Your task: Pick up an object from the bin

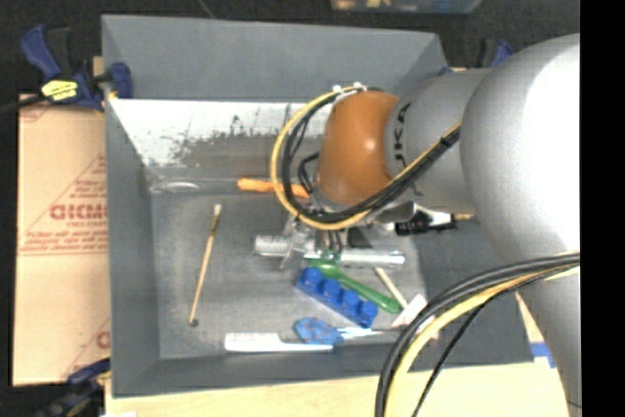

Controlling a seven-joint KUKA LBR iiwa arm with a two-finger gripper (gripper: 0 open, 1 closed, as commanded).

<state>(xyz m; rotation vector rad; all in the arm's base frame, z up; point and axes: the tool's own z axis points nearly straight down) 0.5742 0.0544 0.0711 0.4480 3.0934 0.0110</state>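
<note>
The silver rod is the closest thing to the gripper (298, 239). The blue studded brick sits just on the gripper's camera-near side, long axis slanting off toward the arm. A green stick (376, 293) lies right along it (silver rod (376, 258) just beside). Can't tell if the gripper is spread or pinched, since the orange cover (352, 151) hides it. A wooden stick (205, 264) lies well off, opposite the arm.

Bright even light, pale glare on the arm (518, 122).
</note>
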